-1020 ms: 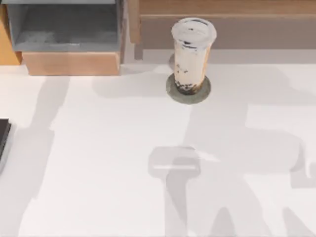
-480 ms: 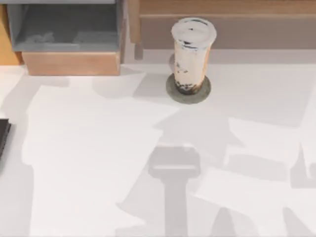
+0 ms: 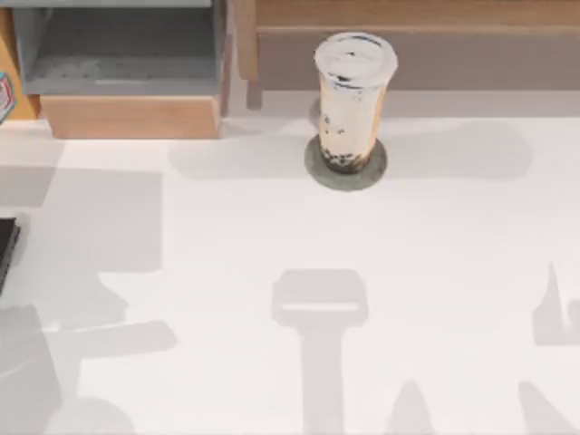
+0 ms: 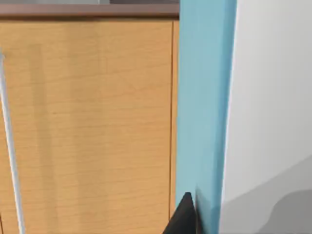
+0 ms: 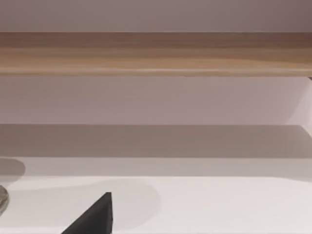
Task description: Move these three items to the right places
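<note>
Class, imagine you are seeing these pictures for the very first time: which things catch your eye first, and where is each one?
First comes the tall milk tea cup with dark pearls and a white lid, standing upright on the round grey coaster near the table's far edge, centre-right. Behind it runs a long wooden shelf, and at far left sits an open grey-lined wooden box. In the left wrist view, a blue upright panel stands against light wood.

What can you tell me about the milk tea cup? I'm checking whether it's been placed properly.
The milk tea cup is tall, clear plastic, tapering toward its base, with a white lid. It holds beige tea with dark pearls gathered at the bottom. It stands upright on the round grey coaster, near the table's back edge, in front of a wooden shelf. Nothing else touches it.
</note>
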### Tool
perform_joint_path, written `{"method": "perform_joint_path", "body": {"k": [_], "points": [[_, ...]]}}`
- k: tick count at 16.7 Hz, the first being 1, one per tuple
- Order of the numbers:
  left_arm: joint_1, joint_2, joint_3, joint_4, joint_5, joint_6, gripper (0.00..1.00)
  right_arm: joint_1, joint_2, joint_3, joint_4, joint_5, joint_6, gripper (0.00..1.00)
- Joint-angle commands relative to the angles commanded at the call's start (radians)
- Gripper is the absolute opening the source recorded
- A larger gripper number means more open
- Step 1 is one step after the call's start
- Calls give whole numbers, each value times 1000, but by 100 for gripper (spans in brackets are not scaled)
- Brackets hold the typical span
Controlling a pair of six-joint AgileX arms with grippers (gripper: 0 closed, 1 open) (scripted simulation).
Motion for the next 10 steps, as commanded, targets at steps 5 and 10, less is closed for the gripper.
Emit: {"method": "perform_joint_path", "body": {"k": [5,10], "points": [[158,94,-157,-60,20,244,0,0,0,0,0,0,0,100],[185,113,-182,-72,22,283,0,0,0,0,0,0,0,100]]}}
